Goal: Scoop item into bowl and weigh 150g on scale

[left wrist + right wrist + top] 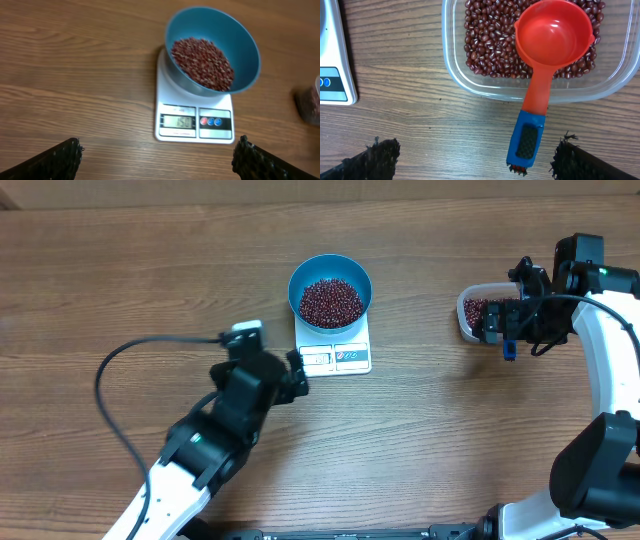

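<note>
Blue bowl [330, 258] sits on the scale [335, 357], loaded with red-brown beans [332, 302]. Left jaws hang wide apart and empty, just off the scale's display edge. Well away from the scale, right jaws gape empty over the clear tub [455, 75]; the red scoop [552, 35] lies in it.

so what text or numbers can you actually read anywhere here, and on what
"150": on the grey display of the white kitchen scale, slightly soft but readable.
Faint marks above the display and on the round buttons: too small and blurred to read.
Blue bowl, red scoop, clear tub: no text visible.
</note>
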You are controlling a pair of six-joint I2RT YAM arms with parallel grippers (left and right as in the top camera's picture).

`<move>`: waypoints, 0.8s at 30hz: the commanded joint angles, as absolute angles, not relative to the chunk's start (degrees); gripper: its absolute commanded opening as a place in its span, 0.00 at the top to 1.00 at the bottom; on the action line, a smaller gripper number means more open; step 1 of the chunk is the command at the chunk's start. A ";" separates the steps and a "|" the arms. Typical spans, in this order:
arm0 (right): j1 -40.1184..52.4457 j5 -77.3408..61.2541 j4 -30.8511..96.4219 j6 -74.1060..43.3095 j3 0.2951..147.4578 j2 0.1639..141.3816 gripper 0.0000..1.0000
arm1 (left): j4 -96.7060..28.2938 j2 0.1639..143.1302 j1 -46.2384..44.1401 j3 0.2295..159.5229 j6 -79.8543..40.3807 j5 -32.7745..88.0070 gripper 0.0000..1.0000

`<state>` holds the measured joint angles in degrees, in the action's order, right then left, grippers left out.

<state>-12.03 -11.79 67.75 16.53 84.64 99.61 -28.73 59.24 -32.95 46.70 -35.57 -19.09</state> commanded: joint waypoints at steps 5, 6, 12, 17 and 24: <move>-12.40 -12.29 67.61 16.58 85.54 98.59 0.00 | -23.40 46.41 -26.76 34.06 -34.24 -13.54 0.00; -12.40 -12.29 67.61 16.60 85.54 98.59 0.00 | -22.33 44.12 -25.96 31.97 -34.24 -12.73 0.00; -12.40 -12.29 67.61 16.60 85.54 98.59 0.00 | -17.74 29.15 -22.44 21.17 -34.22 -10.96 0.00; -12.40 -12.32 67.61 16.60 85.54 98.59 0.00 | -13.45 16.56 -21.04 13.47 -34.20 -10.83 0.01; -12.40 -12.32 67.61 16.60 85.54 98.59 0.00 | -11.75 5.10 -19.73 7.27 -31.73 -10.81 0.01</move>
<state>-12.03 -11.79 67.72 16.53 84.64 99.61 -12.14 8.03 -20.45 9.17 -34.30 -11.46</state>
